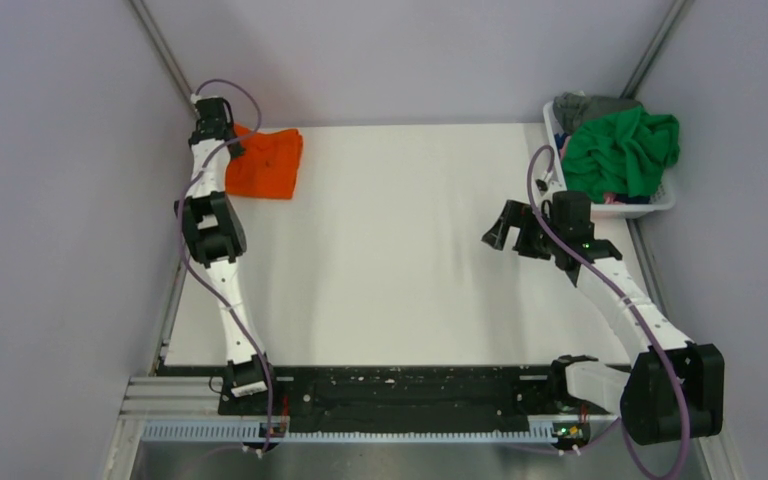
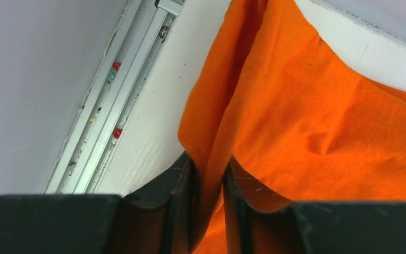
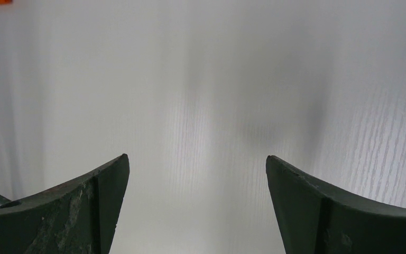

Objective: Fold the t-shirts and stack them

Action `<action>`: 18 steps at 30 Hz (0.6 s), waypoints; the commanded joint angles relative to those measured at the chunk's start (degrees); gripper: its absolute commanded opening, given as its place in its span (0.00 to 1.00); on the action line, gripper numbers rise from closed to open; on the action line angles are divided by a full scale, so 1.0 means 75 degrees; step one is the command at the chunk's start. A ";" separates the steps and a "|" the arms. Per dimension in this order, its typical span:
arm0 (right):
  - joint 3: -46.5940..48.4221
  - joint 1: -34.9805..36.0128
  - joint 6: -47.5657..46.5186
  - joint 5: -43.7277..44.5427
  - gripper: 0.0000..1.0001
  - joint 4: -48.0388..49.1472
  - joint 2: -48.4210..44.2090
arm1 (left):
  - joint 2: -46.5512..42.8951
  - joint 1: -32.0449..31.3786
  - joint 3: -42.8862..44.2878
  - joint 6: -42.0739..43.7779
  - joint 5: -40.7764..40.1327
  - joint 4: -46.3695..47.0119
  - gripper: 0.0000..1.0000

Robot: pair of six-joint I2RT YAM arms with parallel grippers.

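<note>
Letting go of a fold of the orange t-shirt [image 2: 306,121], the left claw [image 2: 209,164] sits at the tabletop's [image 1: 400,250] far-left corner, where that shirt lies folded. The right claw [image 3: 198,164] hangs with jaws wide apart above bare tabletop, near the basket [image 1: 660,205] holding the green t-shirt [image 1: 622,150] and the grey t-shirt [image 1: 580,105].

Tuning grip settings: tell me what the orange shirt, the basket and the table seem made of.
The orange shirt: soft matte cloth, probably cotton; it creases and shows fuzz. The basket: white, slightly glossy plastic, judging by its moulded slats. The table: hard white matte board with a faint printed grain, likely laminate.
</note>
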 commanded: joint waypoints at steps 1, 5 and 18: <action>0.0017 -0.0036 0.0013 0.0197 0.99 0.0261 -0.0125 | -0.0153 0.0063 -0.0002 -0.0276 -0.0034 0.0575 0.70; 0.0010 -0.0031 0.0011 0.0260 0.99 0.0264 -0.0080 | -0.0903 0.0031 -0.0459 -0.0721 -0.0449 0.1044 0.99; -0.0064 -0.0032 0.0029 0.0315 0.99 0.0325 -0.0111 | -0.1711 -0.1177 -0.0684 -0.0500 0.0398 0.1957 0.99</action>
